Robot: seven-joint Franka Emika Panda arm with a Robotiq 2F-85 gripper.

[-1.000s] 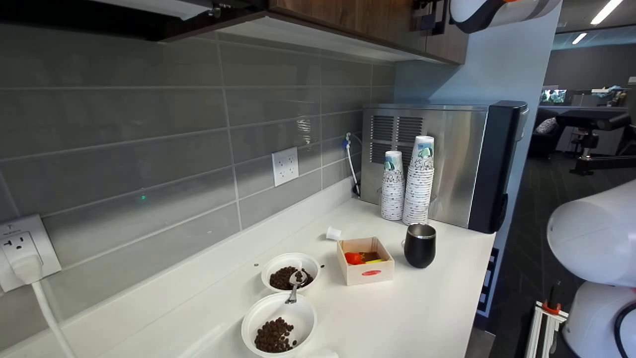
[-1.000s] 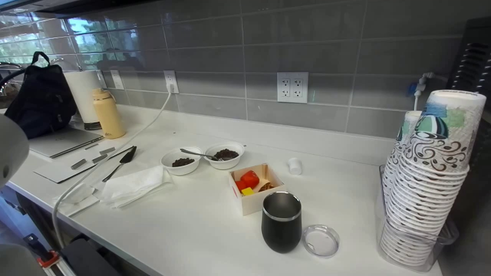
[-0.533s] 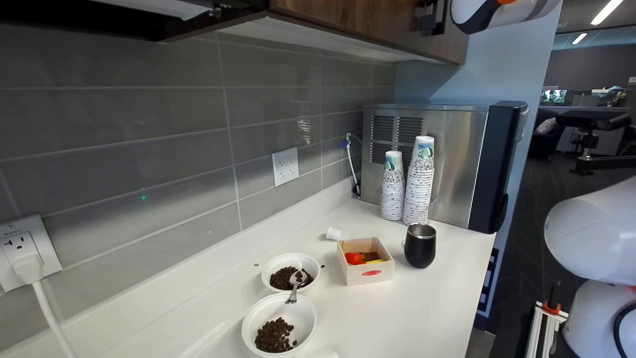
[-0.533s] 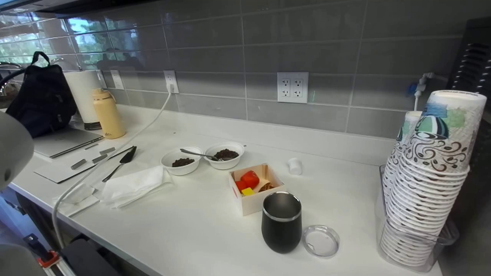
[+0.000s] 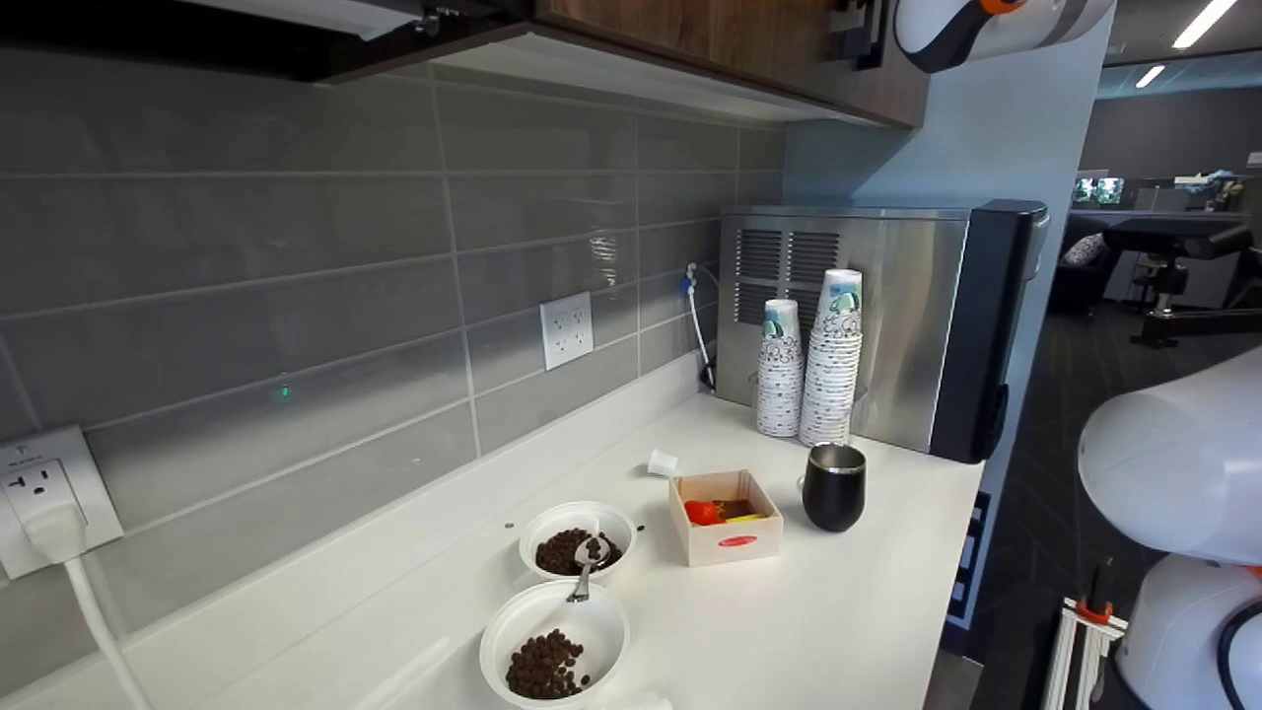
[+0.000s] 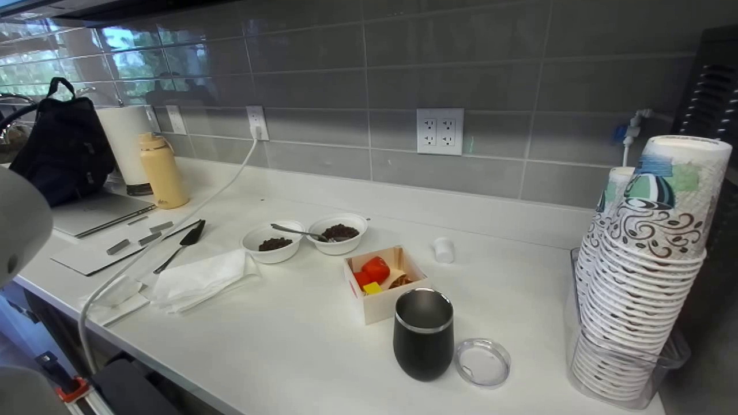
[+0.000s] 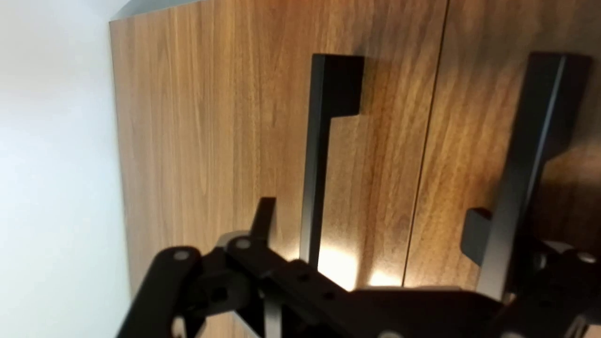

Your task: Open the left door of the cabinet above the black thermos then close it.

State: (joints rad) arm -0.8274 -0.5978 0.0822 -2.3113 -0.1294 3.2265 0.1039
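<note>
The dark brown left door (image 5: 690,39) of the cabinet (image 5: 892,94) shows at the top of an exterior view. In the wrist view the left door (image 7: 469,94) is on the right of the thin seam, and its black bar handle (image 7: 530,155) stands out from it. Both doors look flush. My gripper (image 7: 371,220) is open, fingers wide apart. One finger reaches partly behind the left door's handle; whether it touches is unclear. The other finger is beyond the second handle. The black thermos (image 5: 834,488) stands on the counter, also seen in an exterior view (image 6: 424,340).
The second door's black handle (image 7: 317,164) lies between my fingers. A pale wall (image 7: 56,164) borders that door. Below are the steel-and-black appliance (image 5: 887,316), stacked paper cups (image 5: 830,385), a wooden box (image 5: 735,542) and two white bowls (image 5: 493,661).
The arm's upper end has dipped slightly and the dark finger-like block by the handle has shifted a little right in an exterior view. The counter objects have not moved.
</note>
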